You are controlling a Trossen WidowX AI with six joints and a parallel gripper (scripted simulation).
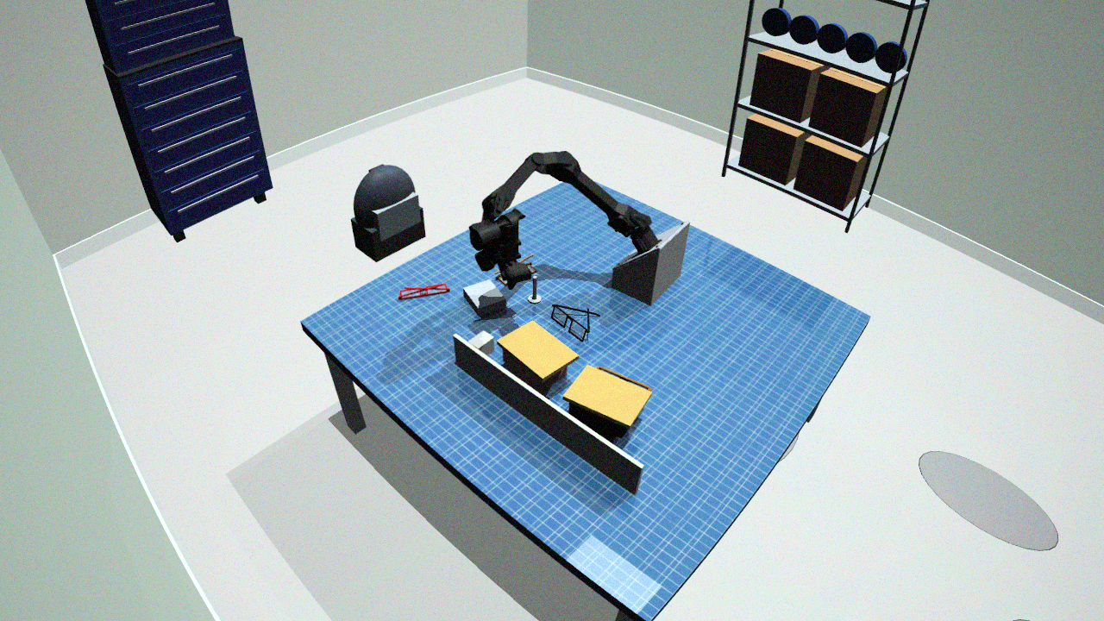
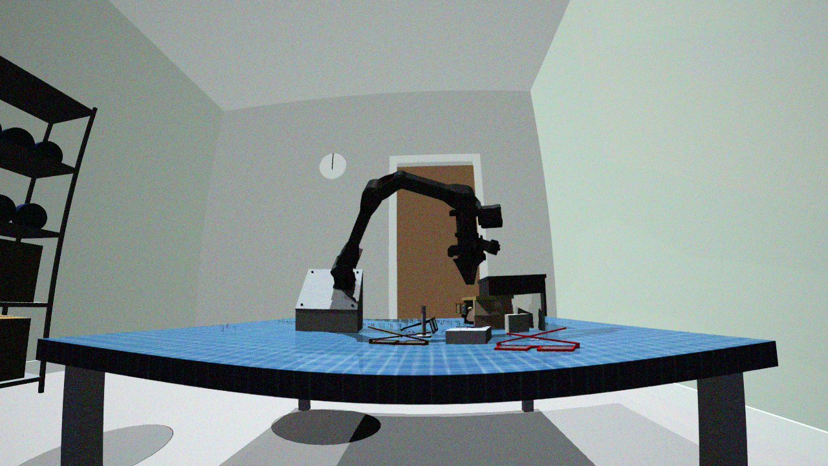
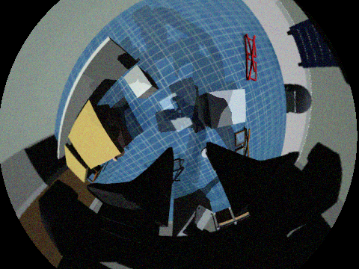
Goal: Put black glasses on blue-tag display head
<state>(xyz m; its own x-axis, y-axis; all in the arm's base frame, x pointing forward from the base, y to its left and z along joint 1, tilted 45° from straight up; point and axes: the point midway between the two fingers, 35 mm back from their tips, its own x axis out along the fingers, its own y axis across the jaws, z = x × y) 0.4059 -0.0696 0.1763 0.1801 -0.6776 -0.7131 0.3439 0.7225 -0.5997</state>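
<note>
Glasses come to three pairs: the black glasses [image 1: 574, 320] flat near the worktop's middle, a red pair [image 1: 423, 291] toward the left edge, and a brown pair [image 1: 518, 266] under my wrist. Two display heads [image 1: 537, 348] [image 1: 606, 394] with tan tops stand beside a long grey panel [image 1: 540, 409] toward the near edge. My gripper [image 2: 469, 277] hangs above the worktop, half open and holding nothing. A grey block [image 1: 485, 297] lies on its side below it. The top and wrist views show a dark blue drawer cabinet [image 1: 185, 108]; the exterior view alone shows a door [image 2: 431, 232] and a wall clock [image 2: 332, 166]. I can read no writing and cannot make out any tag.
</note>
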